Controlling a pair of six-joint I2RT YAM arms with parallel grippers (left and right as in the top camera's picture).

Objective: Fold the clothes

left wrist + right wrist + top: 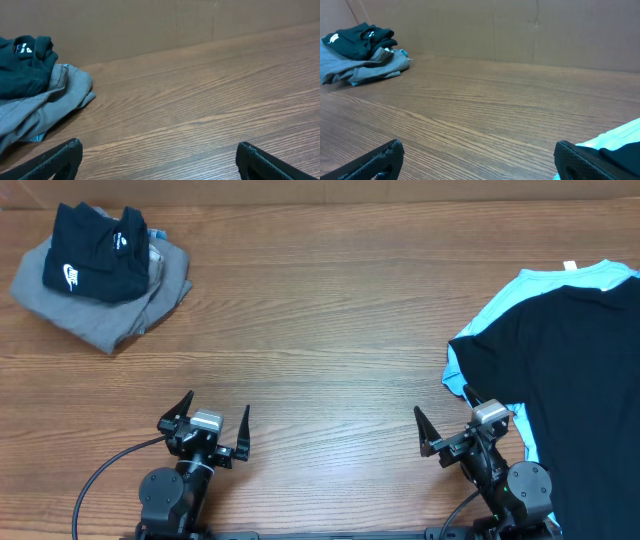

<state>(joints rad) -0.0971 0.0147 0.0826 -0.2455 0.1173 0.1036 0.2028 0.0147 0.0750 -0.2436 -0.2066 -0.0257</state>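
The black T-shirt (580, 370) runs off the overhead view's right edge.

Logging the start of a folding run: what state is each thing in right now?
Black T-shirt: unfolded, lying over the blue garment.
Blue garment: spread under the T-shirt.
Swoosh garment: folded, atop the grey one.
Grey garment: folded, on the table.
Left claw: open, empty.
Right claw: open, empty.

The left end effector (218, 402) and right end effector (441, 400) carry slim, pointed black fingers (244, 425) around a small silver block (205, 420). Their joint housings are round and black. A black cable (95, 475) trails from the left arm.
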